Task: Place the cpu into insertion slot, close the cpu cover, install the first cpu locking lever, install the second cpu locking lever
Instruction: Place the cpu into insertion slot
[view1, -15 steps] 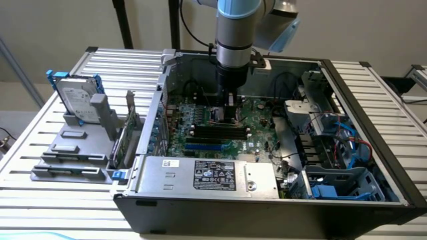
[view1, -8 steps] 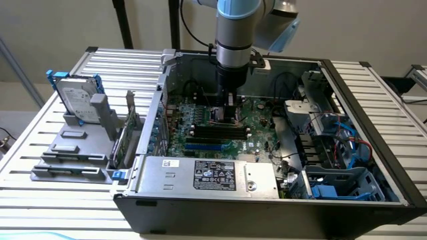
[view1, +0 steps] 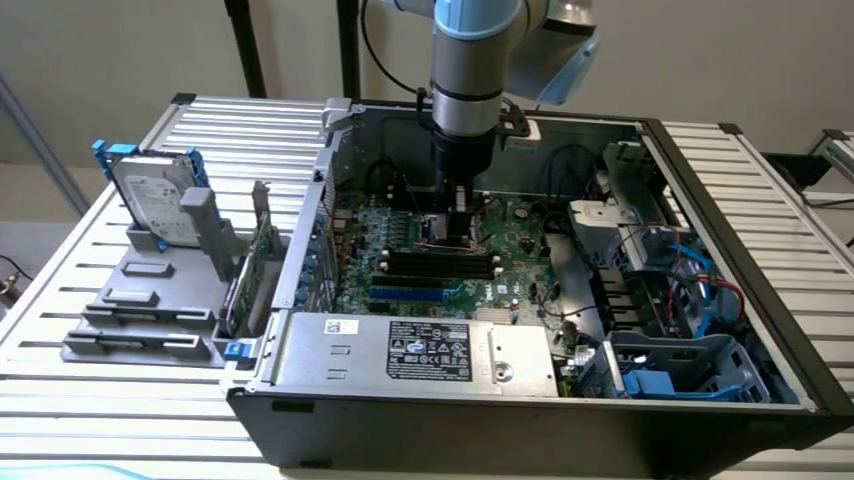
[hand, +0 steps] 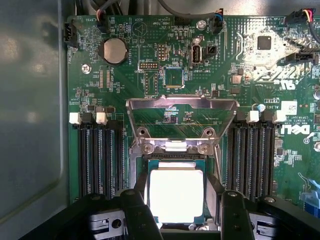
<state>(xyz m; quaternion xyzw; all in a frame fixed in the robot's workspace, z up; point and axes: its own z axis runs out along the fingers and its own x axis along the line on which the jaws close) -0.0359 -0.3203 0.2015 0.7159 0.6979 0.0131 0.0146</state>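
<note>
Silvery and washed bright by glare, the cpu (hand: 176, 194) lies flat in the insertion slot (hand: 212, 176). It sits between the spread fingers of my tool (hand: 181, 196), which is released and grips nothing. The cpu cover (hand: 182, 116) stands flipped up just beyond it. The cpu's markings are unreadable, and my tool hides the slot's near edge.

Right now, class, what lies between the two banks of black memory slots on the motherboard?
In the wrist view, the cpu sits in the insertion slot, with the cpu cover raised open.
</note>
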